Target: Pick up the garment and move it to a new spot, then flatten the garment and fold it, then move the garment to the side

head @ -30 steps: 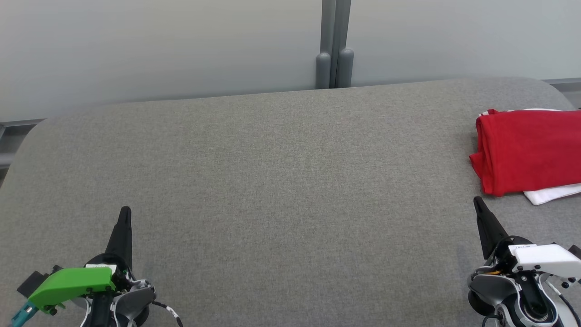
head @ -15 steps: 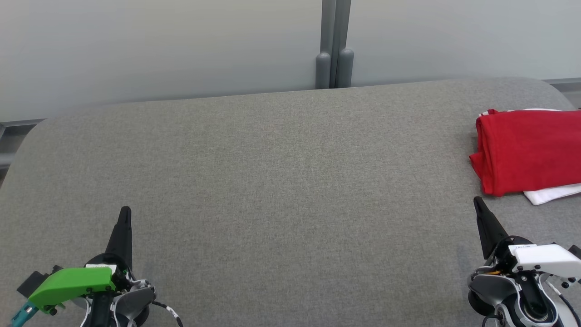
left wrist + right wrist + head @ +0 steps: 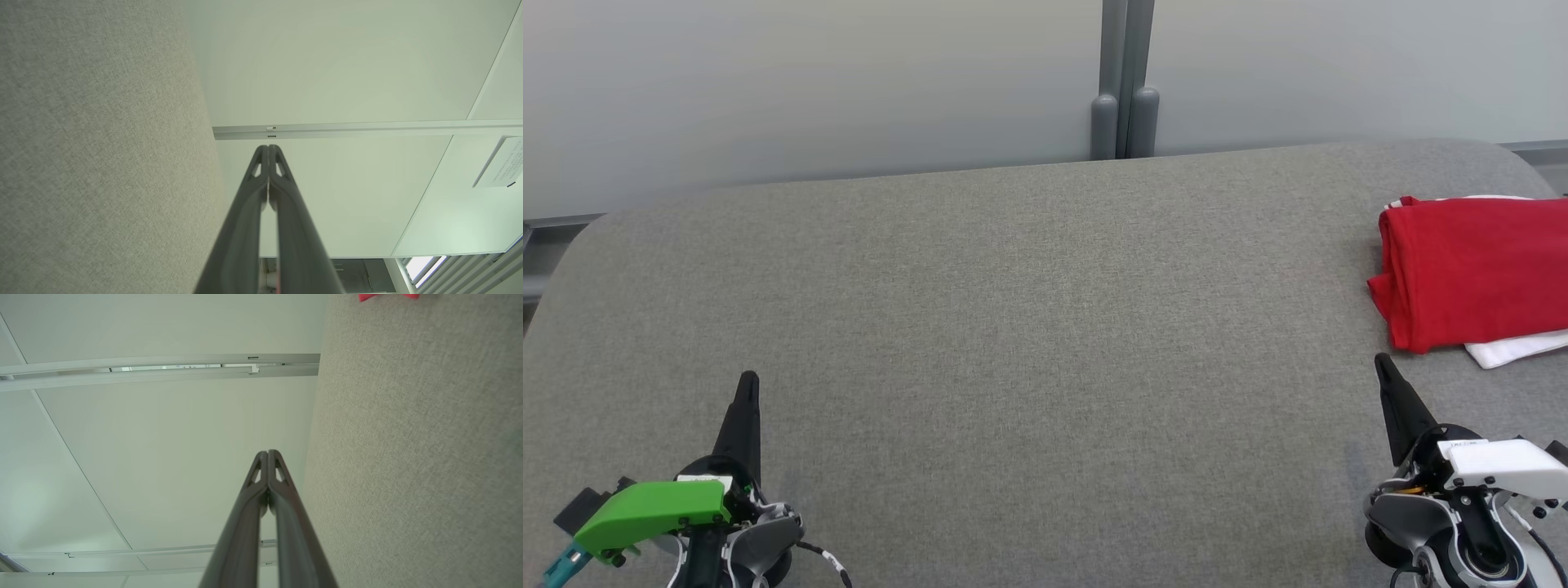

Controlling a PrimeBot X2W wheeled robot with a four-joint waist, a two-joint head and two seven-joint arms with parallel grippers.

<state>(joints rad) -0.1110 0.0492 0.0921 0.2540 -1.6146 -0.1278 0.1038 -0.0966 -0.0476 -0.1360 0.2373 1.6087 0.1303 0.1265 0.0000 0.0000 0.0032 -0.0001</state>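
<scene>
Your wrist views show the fingers of both the left gripper [image 3: 268, 148] and the right gripper [image 3: 267, 452] pressed together on nothing, at 7 and 5 o'clock on the grey table [image 3: 1013, 327]. In the head view the folded red garment [image 3: 1470, 273] lies near the right gripper at 1 o'clock, apart from it, atop a white cloth [image 3: 1515, 347].

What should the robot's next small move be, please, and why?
Probably just hold the rest pose: the red garment already lies folded at the right side, atop a white garment, and the left gripper and right gripper are shut, empty.
</scene>
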